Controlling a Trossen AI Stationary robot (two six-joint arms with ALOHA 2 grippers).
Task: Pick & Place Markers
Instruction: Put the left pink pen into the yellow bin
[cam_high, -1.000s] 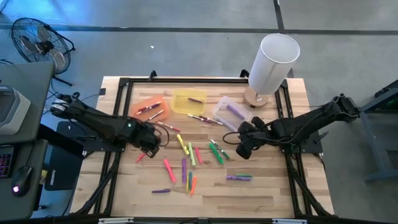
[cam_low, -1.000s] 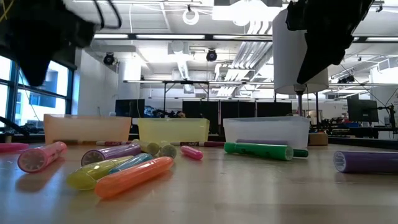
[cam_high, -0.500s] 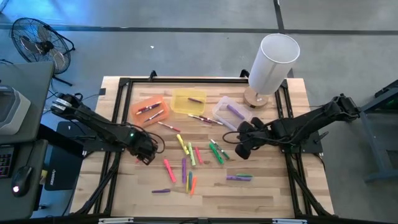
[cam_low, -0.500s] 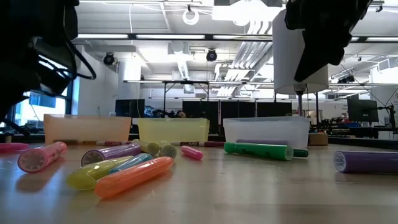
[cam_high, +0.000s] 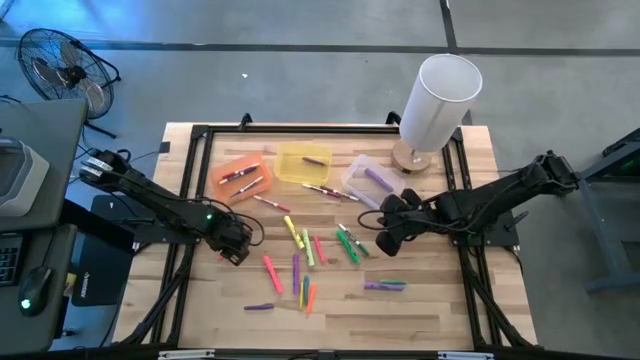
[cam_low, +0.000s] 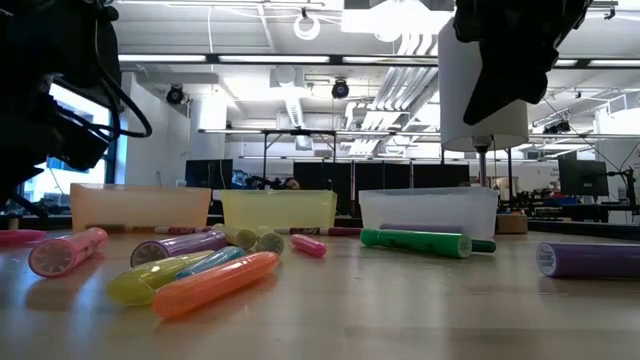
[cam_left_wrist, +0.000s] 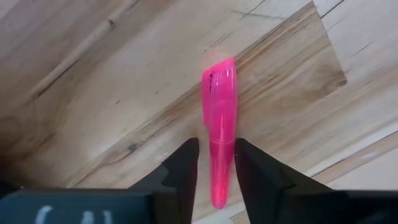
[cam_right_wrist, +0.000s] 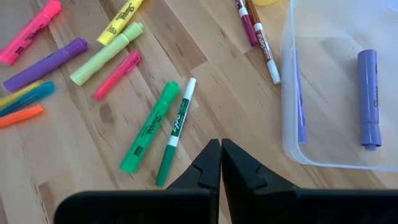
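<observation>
Many short markers (cam_high: 305, 250) in pink, orange, yellow, green and purple lie flat on the wooden table. My left gripper (cam_high: 232, 250) is low over the table's left part, open. Its fingers stand on either side of a pink marker (cam_left_wrist: 219, 124) that lies flat, and I cannot tell whether they touch it. My right gripper (cam_right_wrist: 221, 160) is shut and holds nothing. It hovers above the table beside two green markers (cam_right_wrist: 158, 127) and the clear bin (cam_right_wrist: 336, 93). A few markers lie in the bins.
An orange bin (cam_high: 240, 175), a yellow bin (cam_high: 303, 162) and the clear bin (cam_high: 370, 180) stand in a row toward the far edge. A tall white cylinder (cam_high: 438, 100) stands on a round base at the far right corner. Bare wood shows along the near edge.
My left gripper has moved toward the near edge and down, coming over the pink marker, which now lies between its fingers. The right arm has kept still. The markers have not moved.
</observation>
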